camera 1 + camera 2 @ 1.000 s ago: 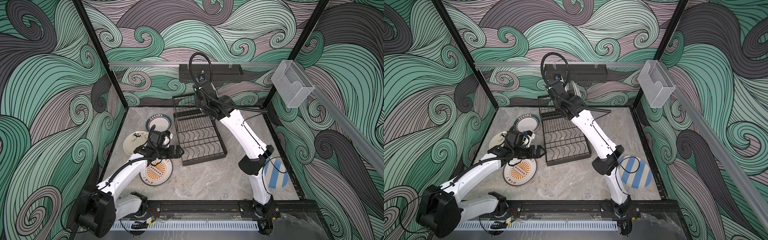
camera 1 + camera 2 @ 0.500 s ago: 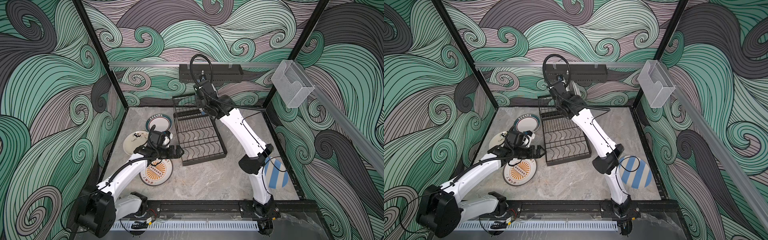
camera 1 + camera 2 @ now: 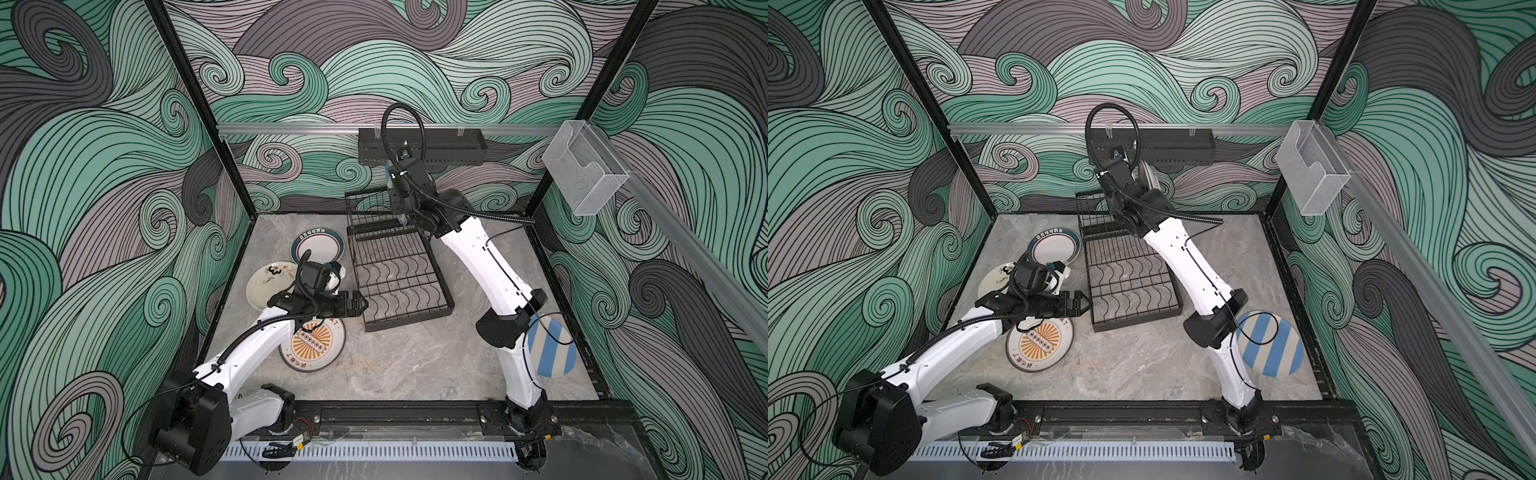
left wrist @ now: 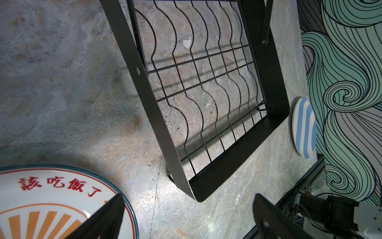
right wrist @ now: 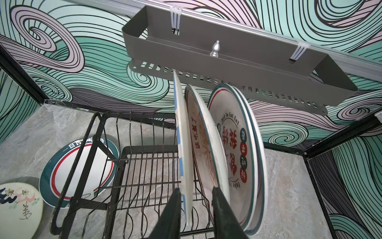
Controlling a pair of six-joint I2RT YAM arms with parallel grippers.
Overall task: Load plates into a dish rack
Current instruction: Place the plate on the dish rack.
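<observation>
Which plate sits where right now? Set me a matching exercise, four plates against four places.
Plates:
1. flat orange-sunburst plate
2. teal-rimmed plate
3. flat striped plate
4. upright striped plate

Places:
A. in the dish rack, between the fingers of the right gripper
B. on the table beside the right arm
C. partly under the left arm
D. flat beside the rack's raised tier

Pairs: 1-C, 2-D, 3-B, 4-A

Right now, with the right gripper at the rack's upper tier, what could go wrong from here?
1. The right gripper, jaws open, straddles the rim of the upright blue-striped plate. Pulling out sideways could drag or tip it against the racked sunburst plate.
2. The left gripper hangs open between the tabletop sunburst plate and the dish rack. Reaching down may clip its frame.
</observation>
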